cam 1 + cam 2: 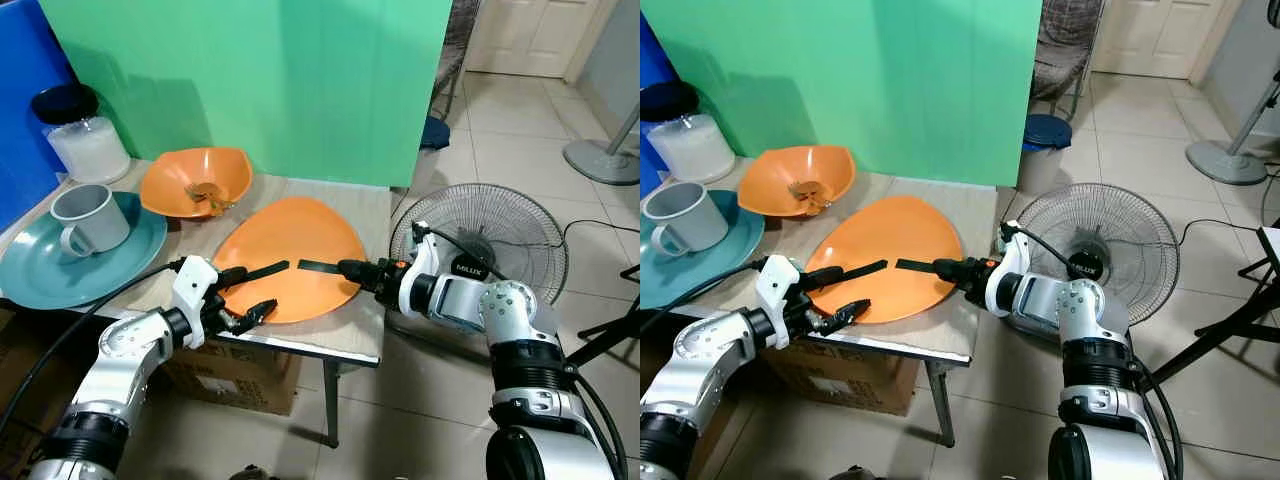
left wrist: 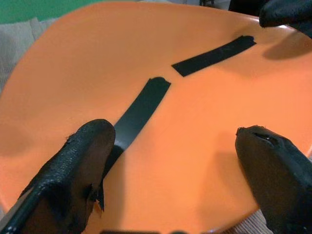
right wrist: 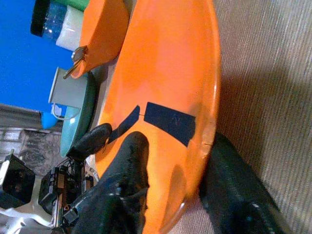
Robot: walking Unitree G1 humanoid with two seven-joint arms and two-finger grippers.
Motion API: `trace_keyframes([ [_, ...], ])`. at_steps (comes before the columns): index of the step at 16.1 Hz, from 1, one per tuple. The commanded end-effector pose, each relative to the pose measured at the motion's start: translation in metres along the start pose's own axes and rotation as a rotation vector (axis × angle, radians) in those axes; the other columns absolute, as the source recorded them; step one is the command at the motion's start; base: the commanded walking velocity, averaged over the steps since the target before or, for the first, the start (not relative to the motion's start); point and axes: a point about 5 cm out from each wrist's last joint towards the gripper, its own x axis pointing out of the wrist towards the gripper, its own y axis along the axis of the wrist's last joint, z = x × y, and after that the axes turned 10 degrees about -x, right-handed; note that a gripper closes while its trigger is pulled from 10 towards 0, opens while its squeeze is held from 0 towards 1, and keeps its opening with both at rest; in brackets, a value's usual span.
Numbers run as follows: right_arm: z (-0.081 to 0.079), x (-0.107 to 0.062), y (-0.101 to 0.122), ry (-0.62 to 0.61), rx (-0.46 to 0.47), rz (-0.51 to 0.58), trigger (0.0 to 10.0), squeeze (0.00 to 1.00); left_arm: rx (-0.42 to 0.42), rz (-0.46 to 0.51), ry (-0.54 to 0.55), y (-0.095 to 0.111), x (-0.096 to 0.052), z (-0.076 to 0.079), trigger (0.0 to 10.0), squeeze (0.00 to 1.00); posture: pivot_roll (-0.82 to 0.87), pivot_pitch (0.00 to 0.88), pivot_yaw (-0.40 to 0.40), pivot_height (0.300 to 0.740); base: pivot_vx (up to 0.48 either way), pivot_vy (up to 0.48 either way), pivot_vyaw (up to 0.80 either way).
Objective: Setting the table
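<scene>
While the right gripper's fingers straddle the orange plate, its underside stays hidden.

plate on table | bowl behind | mug left
</scene>
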Motion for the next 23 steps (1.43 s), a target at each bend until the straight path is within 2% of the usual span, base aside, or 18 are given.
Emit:
trace_keyframes([
  [1, -0.005, 0.001, 0.001, 0.018, 0.004, 0.012, 0.0, 0.0, 0.013, -0.014, -0.002, -0.001, 0.001, -0.001, 10.0, 0.55, -0.03, 0.0, 0.042, 0.74, 0.0, 0.0, 0.0],
  [7, -0.007, 0.004, -0.005, 0.026, 0.014, 0.008, 0.0, 0.0, 0.008, -0.015, -0.007, -0.003, 0.002, 0.001, 10.0, 0.54, -0.03, 0.0, 0.038, 0.74, 0.0, 0.0, 0.0],
  [10, -0.003, 0.003, -0.006, -0.005, 0.025, 0.007, 0.0, 0.0, 0.062, 0.027, -0.01, 0.009, 0.003, 0.004, 10.0, 0.53, -0.03, 0.0, 0.038, 0.74, 0.0, 0.0, 0.0],
  [12, 0.0, 0.001, -0.004, -0.019, 0.04, 0.028, 0.0, 0.0, 0.124, 0.174, -0.032, 0.048, 0.005, 0.018, 10.0, 0.44, -0.03, 0.0, 0.044, 0.74, 0.0, 0.0, 0.0],
  [14, 0.001, -0.002, -0.001, -0.02, 0.044, 0.049, 0.0, 0.0, 0.156, 0.288, -0.061, 0.078, 0.005, 0.036, 10.0, 0.12, -0.02, 0.0, 0.05, 0.74, 0.0, 0.0, 0.0],
  [15, 0.002, -0.006, 0.001, -0.019, 0.046, 0.063, 0.0, 0.0, 0.177, 0.336, -0.07, 0.09, 0.002, 0.048, 10.0, 0.0, -0.02, 0.0, 0.051, 0.74, 0.0, 0.0, 0.0],
  [17, 0.004, -0.013, 0.005, -0.018, 0.048, 0.087, 0.0, 0.0, 0.177, 0.387, -0.059, 0.099, -0.003, 0.059, 10.0, 0.0, -0.01, 0.0, 0.051, 0.74, 0.0, 0.0, 0.0],
  [18, 0.004, -0.019, 0.008, -0.015, 0.058, 0.108, 0.0, 0.0, 0.17, 0.401, -0.046, 0.101, -0.007, 0.065, 10.0, 0.0, -0.01, 0.0, 0.052, 0.74, 0.0, 0.0, 0.0],
  [20, 0.008, -0.046, 0.019, -0.016, 0.063, 0.181, 0.0, 0.0, 0.14, 0.421, 0.012, 0.1, -0.021, 0.081, 10.0, 0.0, -0.01, 0.0, 0.049, 0.74, 0.0, 0.0, 0.0],
  [21, 0.01, -0.065, 0.025, -0.018, 0.047, 0.22, 0.0, 0.0, 0.117, 0.413, 0.037, 0.095, -0.029, 0.091, 10.0, 0.0, -0.01, 0.0, 0.049, 0.74, 0.0, 0.0, 0.0],
  [23, 0.011, -0.088, 0.031, -0.036, 0.027, 0.265, 0.0, 0.0, 0.097, 0.412, 0.077, 0.089, -0.036, 0.1, 10.0, 0.0, -0.02, 0.0, 0.051, 0.74, 0.0, 0.0, 0.0],
])
